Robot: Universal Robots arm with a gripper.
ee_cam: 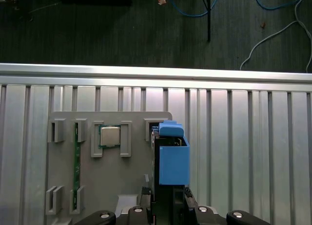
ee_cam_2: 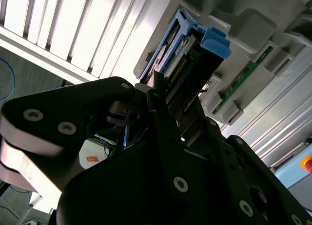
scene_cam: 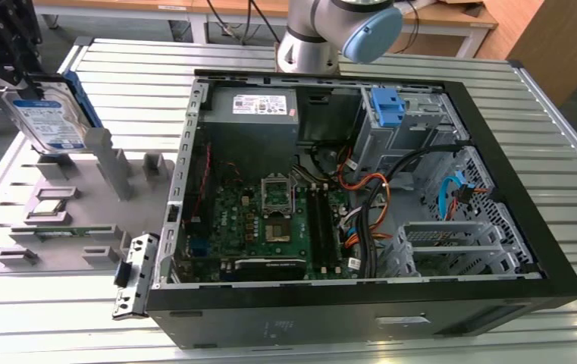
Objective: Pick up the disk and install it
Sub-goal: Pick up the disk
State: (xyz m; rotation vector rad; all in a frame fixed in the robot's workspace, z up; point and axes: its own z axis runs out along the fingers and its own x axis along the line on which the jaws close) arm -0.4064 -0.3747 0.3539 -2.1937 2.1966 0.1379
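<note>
While I am watching remotely, the gripper (ee_cam_2: 176, 107) is clamping its fingers shut on the disk (scene_cam: 51, 116), holding it on edge and tilted at ten o'clock in the exterior view, just over the grey tray (scene_cam: 86, 208). I am judging the pick as nearly made, though I cannot tell whether its lower edge is clearing the slot. The install is not yet done: the open case (scene_cam: 349, 318) is sitting well apart, at four o'clock from the disk.
</note>
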